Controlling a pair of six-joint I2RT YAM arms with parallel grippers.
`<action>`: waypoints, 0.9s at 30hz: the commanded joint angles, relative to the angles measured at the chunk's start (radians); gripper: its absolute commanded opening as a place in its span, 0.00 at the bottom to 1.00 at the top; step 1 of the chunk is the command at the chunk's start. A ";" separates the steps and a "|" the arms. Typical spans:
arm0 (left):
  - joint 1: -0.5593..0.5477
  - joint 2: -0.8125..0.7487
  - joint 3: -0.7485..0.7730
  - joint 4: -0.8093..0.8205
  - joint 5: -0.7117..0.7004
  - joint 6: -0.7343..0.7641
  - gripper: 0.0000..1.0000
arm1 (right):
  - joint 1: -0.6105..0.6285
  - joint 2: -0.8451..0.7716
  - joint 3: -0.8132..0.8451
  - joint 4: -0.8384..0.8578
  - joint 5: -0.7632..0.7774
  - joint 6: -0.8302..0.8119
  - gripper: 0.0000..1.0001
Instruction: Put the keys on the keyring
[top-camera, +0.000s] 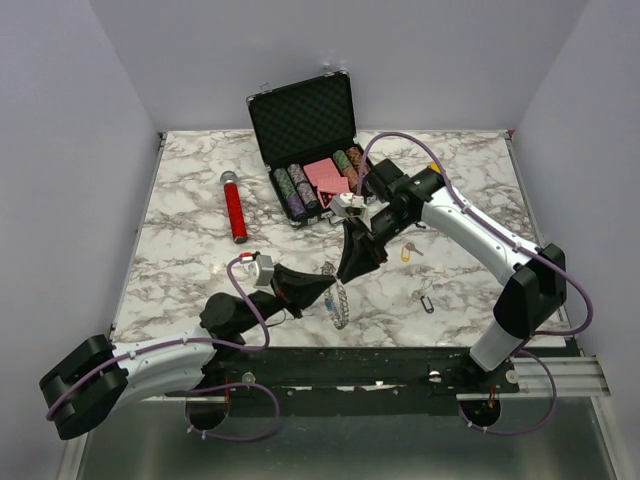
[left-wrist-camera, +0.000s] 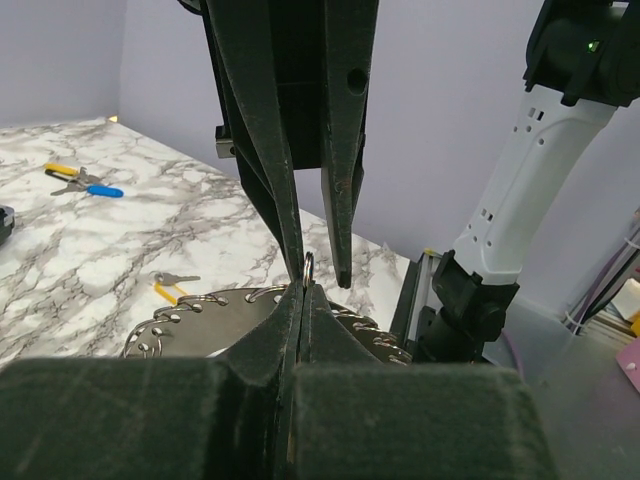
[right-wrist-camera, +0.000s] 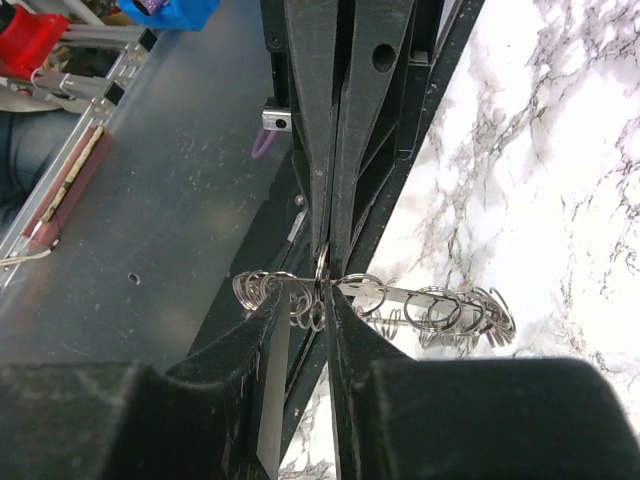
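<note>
The keyring (top-camera: 340, 303) is a large silver ring fringed with small rings, held up in the air near the table's front. My left gripper (top-camera: 327, 288) is shut on one of its small rings (left-wrist-camera: 309, 268). My right gripper (top-camera: 353, 272) points nearly level at the rim from the side. Its fingers (right-wrist-camera: 262, 330) are a little apart, straddling the keyring (right-wrist-camera: 440, 300) with several small rings between them. Loose keys lie to the right: one with a yellow tag (top-camera: 406, 252), one with a black tag (top-camera: 427, 301). The left wrist view shows a yellow-tagged key (left-wrist-camera: 170, 289) and yellow and blue tags (left-wrist-camera: 82, 183) farther off.
An open black case (top-camera: 303, 125) with poker chips and cards stands at the back centre. A red cylinder (top-camera: 234, 210) lies left of it. The table's front edge and a metal rail (top-camera: 560, 375) run just in front of the keyring.
</note>
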 joint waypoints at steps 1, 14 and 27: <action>0.003 0.006 -0.003 0.078 -0.029 -0.009 0.00 | 0.008 0.019 -0.015 0.022 -0.046 0.022 0.27; 0.003 0.014 -0.001 0.078 -0.040 -0.011 0.00 | 0.008 0.021 -0.025 0.053 -0.040 0.055 0.10; 0.008 -0.184 0.036 -0.270 -0.041 0.125 0.32 | 0.006 0.007 0.011 0.039 0.120 0.086 0.01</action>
